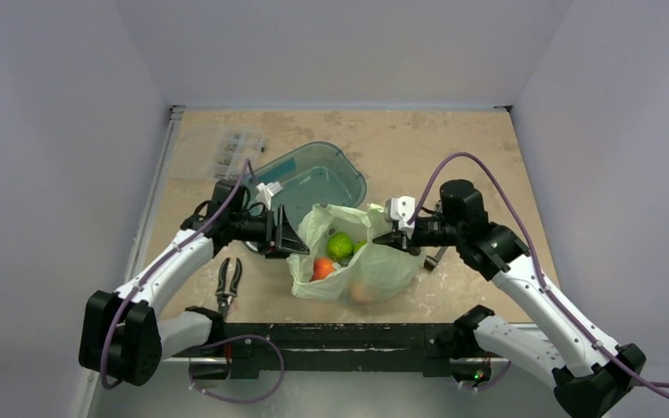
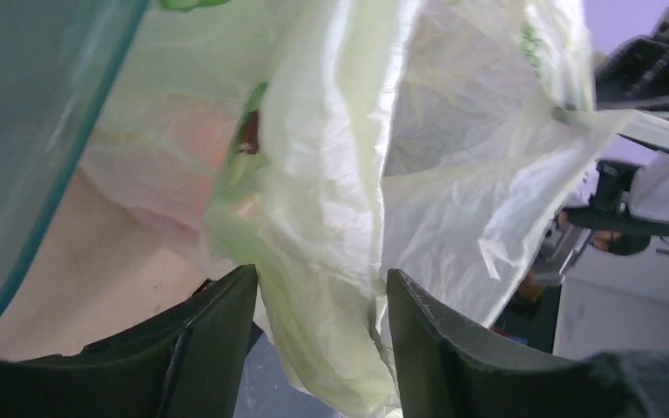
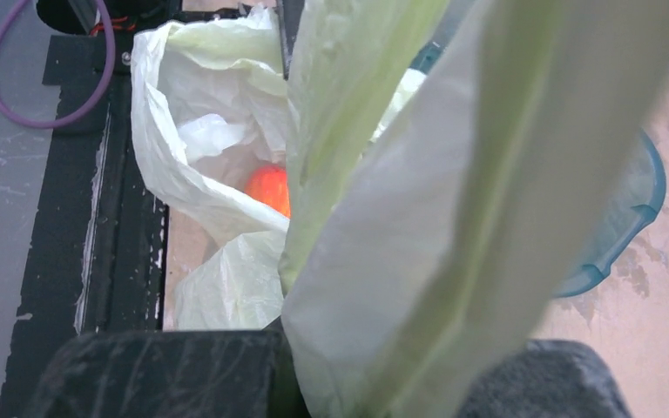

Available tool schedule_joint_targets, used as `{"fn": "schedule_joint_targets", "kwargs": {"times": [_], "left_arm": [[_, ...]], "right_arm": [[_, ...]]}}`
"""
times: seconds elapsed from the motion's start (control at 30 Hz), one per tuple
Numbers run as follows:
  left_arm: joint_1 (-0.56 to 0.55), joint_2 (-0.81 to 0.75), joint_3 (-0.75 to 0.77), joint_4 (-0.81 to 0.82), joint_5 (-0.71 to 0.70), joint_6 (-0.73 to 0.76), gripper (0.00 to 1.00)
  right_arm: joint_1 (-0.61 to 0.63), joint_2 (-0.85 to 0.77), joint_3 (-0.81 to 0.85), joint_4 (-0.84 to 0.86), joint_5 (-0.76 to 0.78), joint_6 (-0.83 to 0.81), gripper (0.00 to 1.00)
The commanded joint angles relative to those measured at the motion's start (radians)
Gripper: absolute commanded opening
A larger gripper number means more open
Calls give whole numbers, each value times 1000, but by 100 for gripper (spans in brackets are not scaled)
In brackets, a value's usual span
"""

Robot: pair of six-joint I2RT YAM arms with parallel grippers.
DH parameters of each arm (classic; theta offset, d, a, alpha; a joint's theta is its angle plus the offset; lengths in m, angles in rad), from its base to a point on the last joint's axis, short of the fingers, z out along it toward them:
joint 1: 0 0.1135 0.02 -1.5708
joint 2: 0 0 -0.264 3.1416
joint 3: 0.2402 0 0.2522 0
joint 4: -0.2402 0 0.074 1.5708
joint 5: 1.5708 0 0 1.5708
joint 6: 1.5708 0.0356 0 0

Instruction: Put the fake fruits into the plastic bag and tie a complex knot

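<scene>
Fruits (image 1: pixel 340 246) bagged at frame centre, right gripper clamped on one bag (image 1: pixel 383 270) handle, left closing on the other; next, crossing them to knot.

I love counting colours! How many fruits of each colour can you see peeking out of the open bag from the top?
Green: 2, a big one and a smaller bit
Orange-red: 1
Total: 3 showing through the opening of the plastic bag; any others are hidden by the plastic.
</scene>
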Motion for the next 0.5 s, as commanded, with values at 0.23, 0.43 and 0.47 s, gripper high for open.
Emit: {"fn": "schedule_joint_targets", "kwargs": {"times": [0.23, 0.43, 0.47], "left_arm": [[-20, -24, 419, 144, 245, -65, 16], [-4, -23, 542, -19, 223, 77, 0], [21, -30, 536, -83, 177, 108, 0]], "right_arm": [[-1, 29, -4, -75, 23, -102, 0], [0, 23, 17, -139, 59, -174, 0], [-1, 17, 18, -152, 59, -189, 0]]}}
